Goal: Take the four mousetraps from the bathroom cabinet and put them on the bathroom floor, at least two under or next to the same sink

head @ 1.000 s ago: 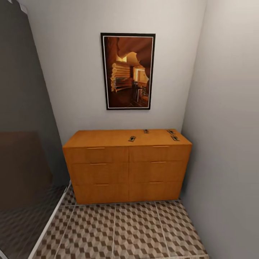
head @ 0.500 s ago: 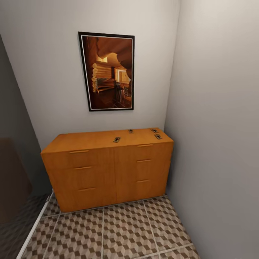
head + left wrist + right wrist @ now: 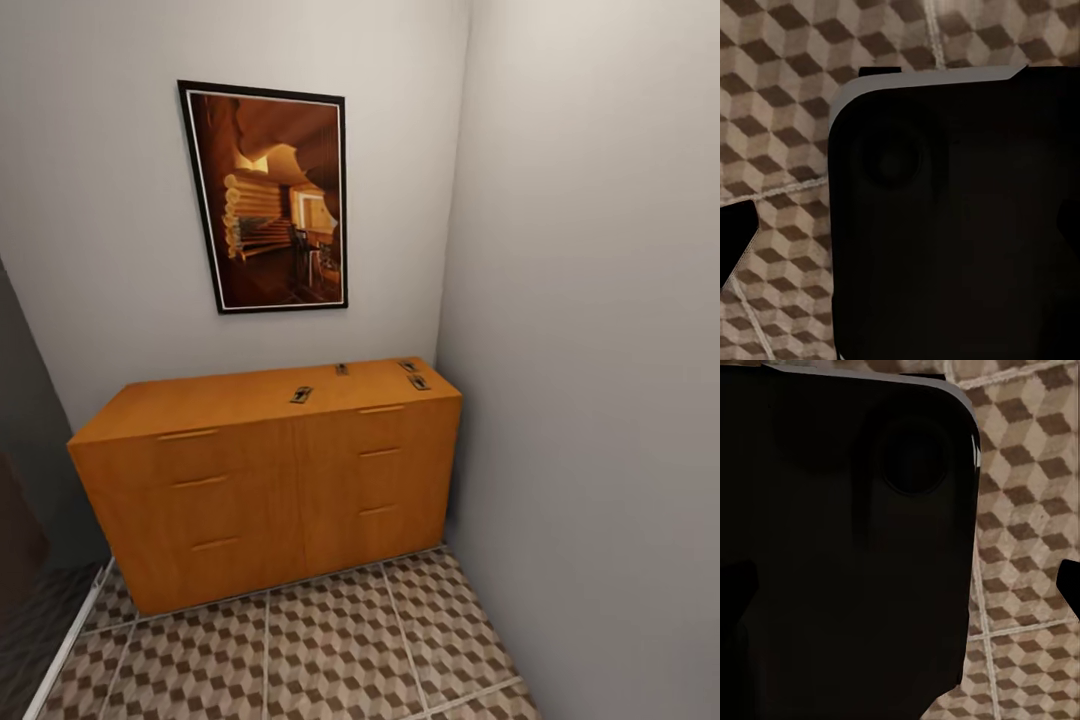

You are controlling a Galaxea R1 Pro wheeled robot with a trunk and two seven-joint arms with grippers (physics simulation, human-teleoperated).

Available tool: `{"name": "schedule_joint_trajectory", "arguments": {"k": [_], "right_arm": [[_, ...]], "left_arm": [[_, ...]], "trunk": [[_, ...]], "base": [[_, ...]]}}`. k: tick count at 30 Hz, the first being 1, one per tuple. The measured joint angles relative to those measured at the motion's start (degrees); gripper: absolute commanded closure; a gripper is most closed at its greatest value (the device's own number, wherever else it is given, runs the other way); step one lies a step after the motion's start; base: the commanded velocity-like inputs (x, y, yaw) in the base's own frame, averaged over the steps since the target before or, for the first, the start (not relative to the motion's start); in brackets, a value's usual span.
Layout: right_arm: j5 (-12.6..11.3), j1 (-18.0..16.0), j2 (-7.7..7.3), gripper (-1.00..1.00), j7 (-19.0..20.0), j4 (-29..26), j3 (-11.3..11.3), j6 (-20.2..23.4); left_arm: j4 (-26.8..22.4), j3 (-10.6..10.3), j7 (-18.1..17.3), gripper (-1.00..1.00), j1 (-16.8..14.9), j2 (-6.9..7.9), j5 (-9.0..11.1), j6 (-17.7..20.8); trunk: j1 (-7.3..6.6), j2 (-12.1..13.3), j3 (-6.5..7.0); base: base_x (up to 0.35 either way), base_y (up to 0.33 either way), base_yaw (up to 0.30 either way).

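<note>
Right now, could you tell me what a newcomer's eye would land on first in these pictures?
Probably the orange wooden cabinet in the corner, with four small mousetraps scattered on its top toward the right end. Above it hangs a dark-framed picture on the grey wall, and the cube-patterned bathroom floor spreads out in front.

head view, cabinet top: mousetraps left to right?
First mousetrap near the front edge → second mousetrap at the back → third mousetrap → fourth mousetrap, by the right wall.
</note>
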Motion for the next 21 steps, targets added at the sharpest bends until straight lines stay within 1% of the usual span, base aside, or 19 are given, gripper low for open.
{"name": "schedule_joint_trajectory", "arguments": {"k": [4,8,21], "right_arm": [[0.0,0.0,0.0,-1.0,0.0,0.0,0.0,0.0],[0.0,0.0,0.0,-1.0,0.0,0.0,0.0,0.0],[0.2,0.0,0.08,-1.0,0.0,0.0,0.1,-0.2]], "left_arm": [[0.0,0.0,0.0,-1.0,0.0,0.0,-0.1,0.0],[0.0,0.0,0.0,-1.0,0.0,0.0,-0.1,0.0],[0.0,0.2,0.0,-1.0,0.0,0.0,0.2,0.0]], "trunk": [[0.0,0.0,0.01],[0.01,0.0,0.01],[0.03,0.0,0.01]], "base": [[0.25,0.0,-0.013],[0.138,0.0,-0.005],[0.022,0.0,-0.001]]}}
